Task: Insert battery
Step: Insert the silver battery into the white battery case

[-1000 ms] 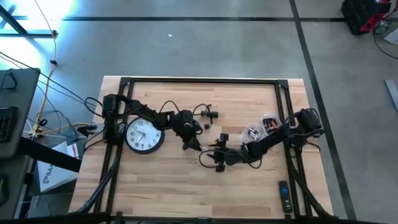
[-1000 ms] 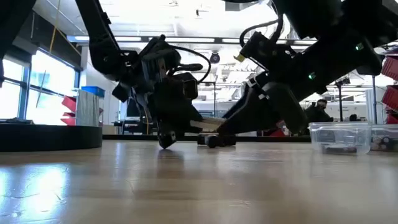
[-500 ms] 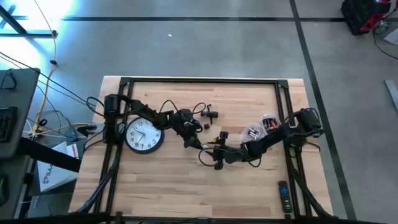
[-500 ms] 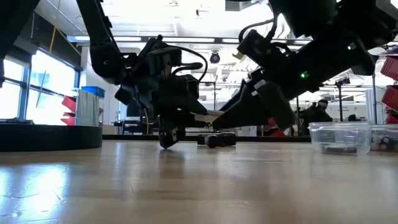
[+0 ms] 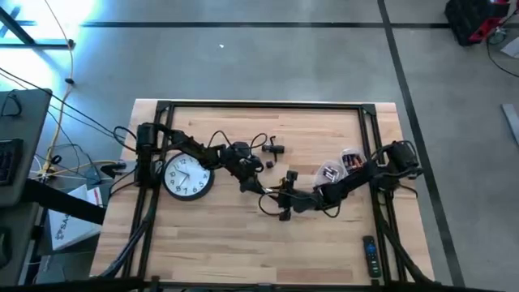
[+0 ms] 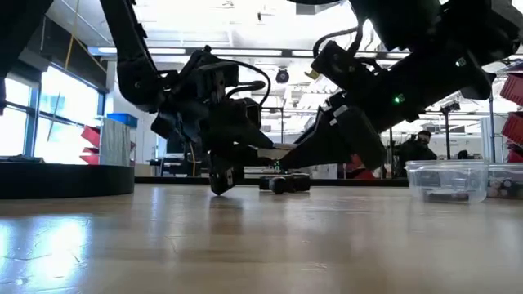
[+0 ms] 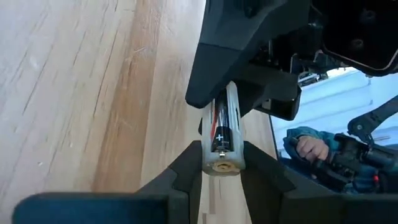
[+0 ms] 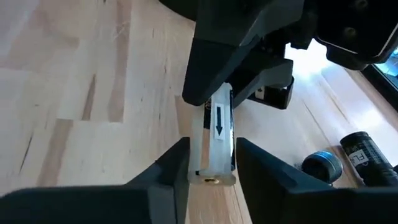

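overhead, the left gripper (image 5: pixel 261 191) and right gripper (image 5: pixel 276 193) meet tip to tip near the middle of the table (image 5: pixel 211 243), between the wall clock (image 5: pixel 188 176) and the clear box of batteries (image 5: pixel 339 169); a remote (image 5: pixel 370 255) lies well apart by the near edge.

from table height, both arms slope down to one spot just above the wood, sharing a pale battery holder (image 6: pixel 274 152); a small dark flashlight part (image 6: pixel 284 183) lies behind.

from the left wrist, the left fingers (image 7: pixel 186 171) are closed on one end of the holder (image 7: pixel 222 134), a battery (image 7: pixel 221 127) already seated with its plus mark showing.

from the right wrist, the right fingers (image 8: pixel 173 167) clamp the other end, its arrow label facing up — flashlight pieces (image 8: pixel 345 158) rest nearby.

to do this well, i'd judge, keep both grips square and press straight along the holder's axis — any twist could jam it or pop the cell loose.
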Available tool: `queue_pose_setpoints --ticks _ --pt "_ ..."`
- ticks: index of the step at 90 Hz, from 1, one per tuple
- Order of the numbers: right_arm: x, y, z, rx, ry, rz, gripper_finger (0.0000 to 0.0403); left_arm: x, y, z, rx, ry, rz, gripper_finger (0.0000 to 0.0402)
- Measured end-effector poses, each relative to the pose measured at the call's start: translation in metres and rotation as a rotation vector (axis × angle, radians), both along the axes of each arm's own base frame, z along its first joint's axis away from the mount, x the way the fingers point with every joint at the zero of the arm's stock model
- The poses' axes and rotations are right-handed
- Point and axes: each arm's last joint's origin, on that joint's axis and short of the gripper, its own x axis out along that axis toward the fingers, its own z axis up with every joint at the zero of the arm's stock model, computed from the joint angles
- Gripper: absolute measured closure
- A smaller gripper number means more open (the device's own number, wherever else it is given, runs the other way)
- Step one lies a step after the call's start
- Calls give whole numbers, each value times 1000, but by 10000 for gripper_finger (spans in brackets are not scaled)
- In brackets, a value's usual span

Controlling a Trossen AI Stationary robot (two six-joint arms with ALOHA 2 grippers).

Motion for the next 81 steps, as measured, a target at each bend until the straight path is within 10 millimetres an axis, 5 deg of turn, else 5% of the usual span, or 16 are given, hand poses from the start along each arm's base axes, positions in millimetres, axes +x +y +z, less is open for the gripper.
queue_pose_setpoints --ticks 20,55,81 --pt "0 0 0 -1 0 -2 340 0 0 0 86 -60 -37 314" --pt "-1 0 1 52 -14 -34 341 -2 12 0 212 -173 -105 227" --pt "-4 -17 19 296 15 -51 341 -8 1 -10 577 -258 -105 219"
